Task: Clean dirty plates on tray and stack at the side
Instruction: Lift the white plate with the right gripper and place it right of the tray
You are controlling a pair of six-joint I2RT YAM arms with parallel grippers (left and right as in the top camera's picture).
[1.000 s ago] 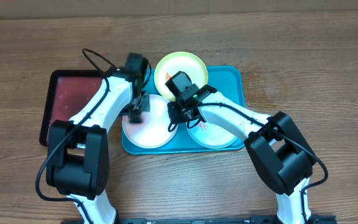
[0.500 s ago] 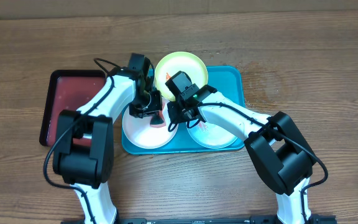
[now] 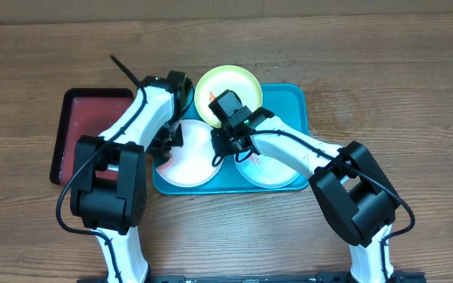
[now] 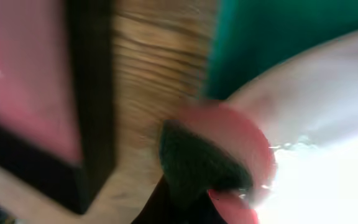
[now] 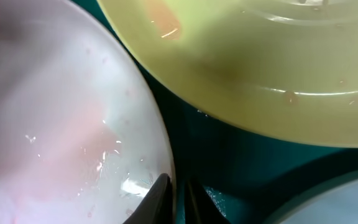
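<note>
The white plate (image 3: pixel 189 163) lies at the left of the teal tray (image 3: pixel 292 104). The yellow-green plate (image 3: pixel 230 81) leans over the tray's far rim. The pale mint plate (image 3: pixel 274 170) lies front right. My left gripper (image 3: pixel 166 141) is shut on a red and dark green sponge (image 4: pixel 219 152) at the white plate's left edge (image 4: pixel 328 130); the left wrist view is blurred. My right gripper (image 3: pixel 220 149) is shut on the white plate's right rim, one finger on each side of it (image 5: pixel 174 194). The white plate (image 5: pixel 61 124) looks wet with a faint pink film. The yellow-green plate (image 5: pixel 260 62) has an orange smear.
The smaller dark red tray (image 3: pixel 85 126) lies on the wooden table left of the teal tray, with a strip of bare wood (image 4: pixel 148 74) between them. The dark red tray's rim (image 4: pixel 92 93) is close to the sponge. Bare teal tray floor (image 5: pixel 241 168) shows between the plates.
My left gripper swept the sponge right across the white plate, then back to its left edge. The right gripper and the plates have stayed put.
</note>
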